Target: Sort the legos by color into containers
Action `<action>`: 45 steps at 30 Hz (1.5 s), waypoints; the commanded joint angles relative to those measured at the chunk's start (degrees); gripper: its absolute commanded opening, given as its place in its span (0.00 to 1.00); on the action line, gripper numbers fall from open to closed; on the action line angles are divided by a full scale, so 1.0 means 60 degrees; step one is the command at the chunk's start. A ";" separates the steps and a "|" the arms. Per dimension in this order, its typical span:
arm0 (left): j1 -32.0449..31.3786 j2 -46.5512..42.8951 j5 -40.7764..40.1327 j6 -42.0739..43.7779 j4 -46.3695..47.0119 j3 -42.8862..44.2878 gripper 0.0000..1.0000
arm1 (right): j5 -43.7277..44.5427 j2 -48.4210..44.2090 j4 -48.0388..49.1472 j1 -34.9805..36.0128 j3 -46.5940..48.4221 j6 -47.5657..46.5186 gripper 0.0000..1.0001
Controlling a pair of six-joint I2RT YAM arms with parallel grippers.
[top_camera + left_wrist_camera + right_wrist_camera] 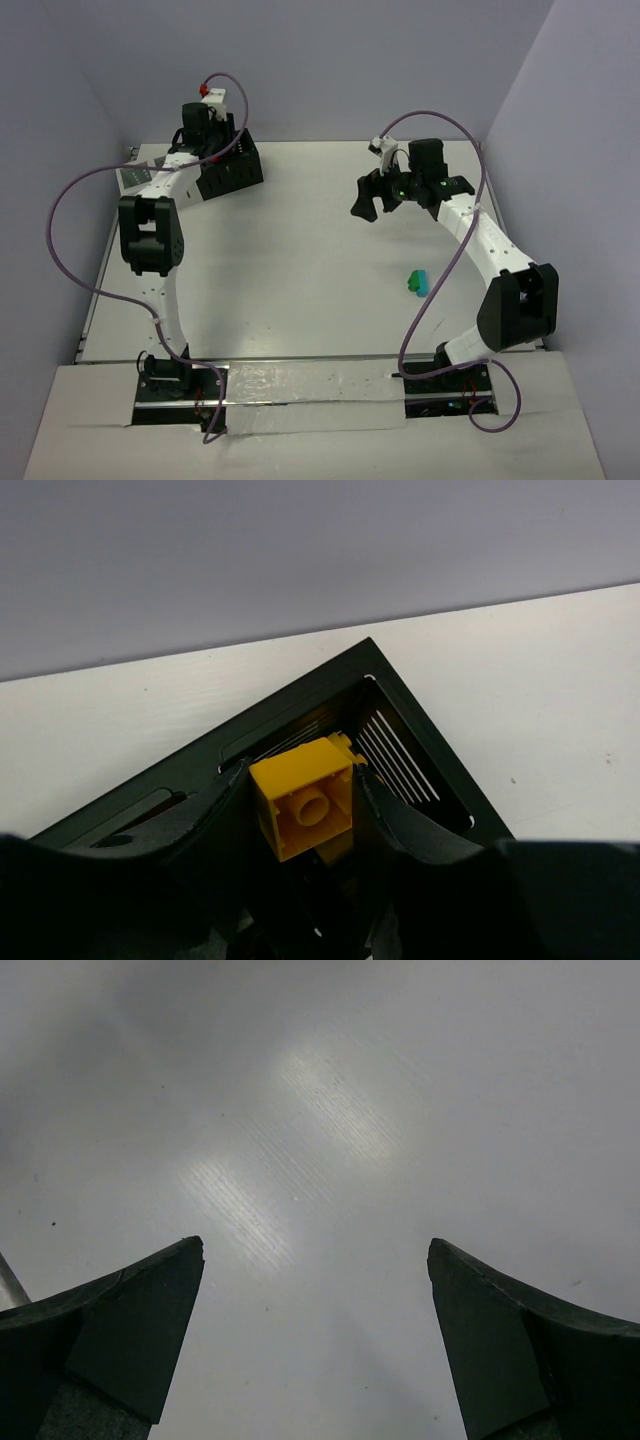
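1. A white table [300, 240] stands between pale lilac walls [300, 60].
2. The left gripper [303, 780] clamps a yellow lego [300, 808] above the black container [280, 705], at the far-left corner.
3. The right gripper [315, 1250] gapes wide above the table.
4. Near the right arm lie teal-green legos [416, 282].

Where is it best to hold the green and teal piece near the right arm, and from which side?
Probably from straight above with the right gripper, which is open: the green and teal piece lies low on bare table with nothing beside it. Close the jaws across its shorter width; finer shape is too small to tell.
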 commanded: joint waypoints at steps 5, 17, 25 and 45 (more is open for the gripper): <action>-0.0095 0.0289 -0.0010 0.0100 0.0550 0.0769 0.37 | 0.0063 -0.0534 0.0105 -0.0226 -0.0192 -0.0084 1.00; -0.0157 -0.0302 0.0417 -0.0157 -0.0586 0.2225 0.70 | 0.0904 -0.1009 -0.0424 -0.0497 -0.0433 -0.0283 1.00; -0.0551 -0.3014 0.1648 0.0880 -0.2335 0.1017 0.70 | 0.2021 -0.1849 -0.2820 -0.1081 -0.1456 -0.3248 1.00; -0.0755 -0.8382 0.2524 -0.1053 -0.2556 -0.5176 0.70 | 0.4201 -0.1649 -0.4217 -0.2188 -0.3563 -0.2399 0.91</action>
